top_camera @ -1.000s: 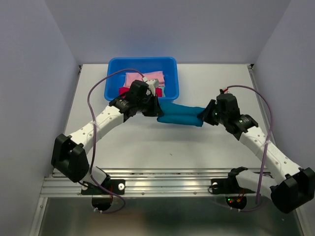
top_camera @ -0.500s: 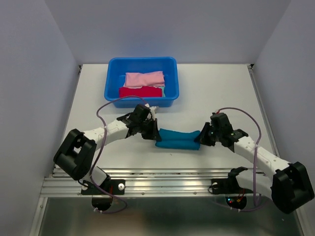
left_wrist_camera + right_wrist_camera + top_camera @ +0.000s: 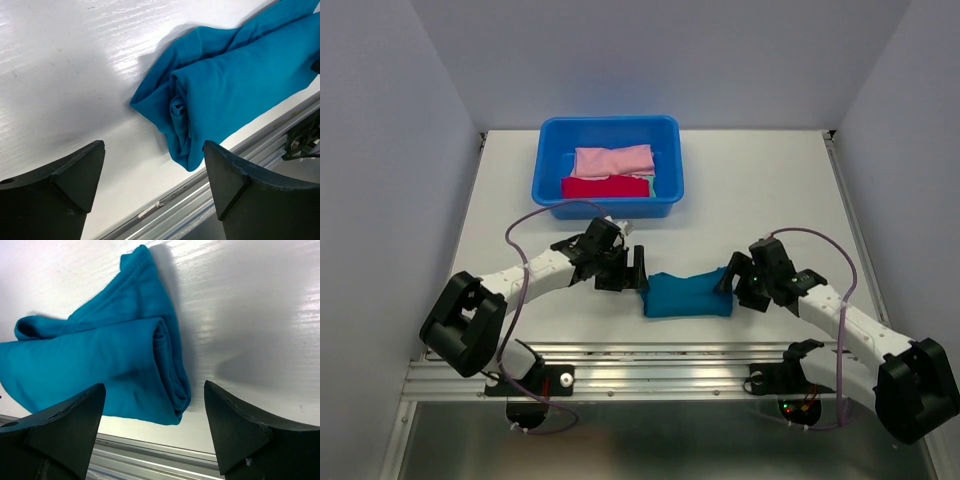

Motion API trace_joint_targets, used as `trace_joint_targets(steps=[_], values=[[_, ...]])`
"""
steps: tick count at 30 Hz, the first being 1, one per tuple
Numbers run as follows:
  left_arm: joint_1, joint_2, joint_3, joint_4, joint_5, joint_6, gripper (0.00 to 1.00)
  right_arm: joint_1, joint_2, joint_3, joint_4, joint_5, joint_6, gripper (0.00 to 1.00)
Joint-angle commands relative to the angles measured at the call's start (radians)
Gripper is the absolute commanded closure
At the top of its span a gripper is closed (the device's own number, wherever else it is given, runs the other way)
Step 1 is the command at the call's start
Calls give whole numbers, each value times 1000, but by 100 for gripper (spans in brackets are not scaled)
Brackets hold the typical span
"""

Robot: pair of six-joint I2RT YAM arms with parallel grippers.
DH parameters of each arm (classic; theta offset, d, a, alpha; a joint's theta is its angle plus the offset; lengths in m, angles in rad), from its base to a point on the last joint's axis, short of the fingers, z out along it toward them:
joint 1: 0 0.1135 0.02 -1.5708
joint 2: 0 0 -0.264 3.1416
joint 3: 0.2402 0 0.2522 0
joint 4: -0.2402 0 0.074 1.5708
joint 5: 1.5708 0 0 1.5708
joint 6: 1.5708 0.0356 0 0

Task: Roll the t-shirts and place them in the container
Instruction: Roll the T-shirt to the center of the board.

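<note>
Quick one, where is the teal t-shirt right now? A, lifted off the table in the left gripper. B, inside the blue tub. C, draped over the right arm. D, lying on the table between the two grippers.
D: the teal t-shirt lies loosely rolled on the table, near its front edge, between the left gripper and the right gripper, and both wrist views show open jaws holding nothing.
</note>
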Motion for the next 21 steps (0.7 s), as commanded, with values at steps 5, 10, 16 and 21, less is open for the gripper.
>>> trace_joint_targets(steps=[5, 10, 16, 21], values=[[-1, -51, 6, 7, -24, -24, 22, -2, 27, 80, -53, 130, -18, 16], [1, -94, -20, 45, -10, -47, 22, -2, 17, 102, -62, 138, -47, 31], [-1, -91, -22, 96, 2, -75, 22, -2, 77, 111, 7, 98, -58, 46], [1, -71, -50, 192, 97, -107, 28, -2, 126, 129, 65, 100, -77, 53]])
